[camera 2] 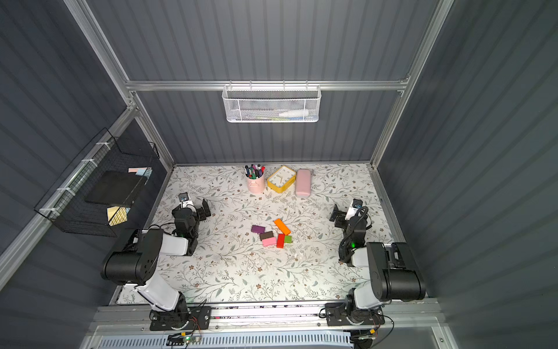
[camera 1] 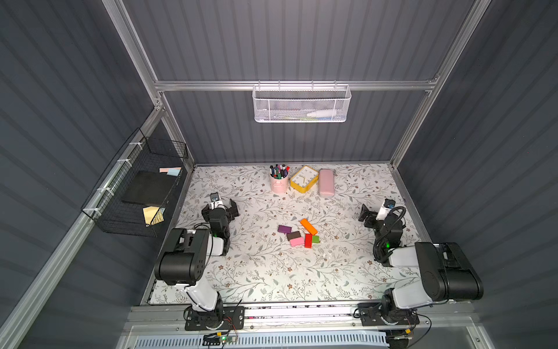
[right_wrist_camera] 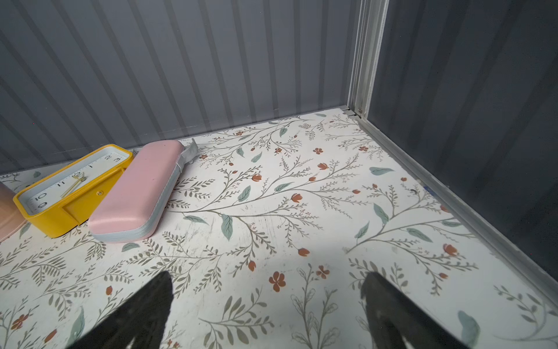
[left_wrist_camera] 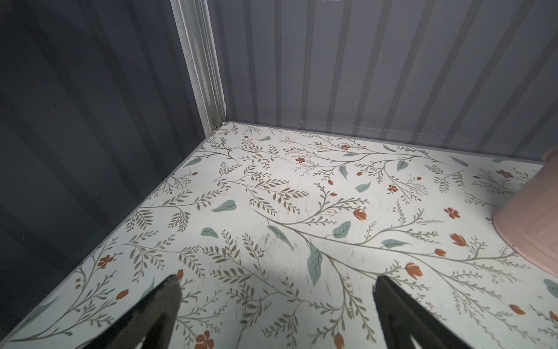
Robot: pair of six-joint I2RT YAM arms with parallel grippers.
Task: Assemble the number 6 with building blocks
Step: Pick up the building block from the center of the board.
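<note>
Where ribbed walls (camera 1: 287, 45) enclose, floral tabletop (camera 1: 256, 272), seemingly scuffed

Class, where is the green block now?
In both top views the green block lies mid-table, beside the red block, on its right, near the orange bar.

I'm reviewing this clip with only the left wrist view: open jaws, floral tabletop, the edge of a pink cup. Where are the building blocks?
Observer: In both top views all six cluster in the middle of the table: orange bar, purple block, brown block, pink block, red block, green cube.
Operator: Is the right gripper holding one?
Observer: No, it is open and empty, apart from them.
Operator: What's beside the pink cup?
Observer: A yellow clock, then a pink case.
</note>
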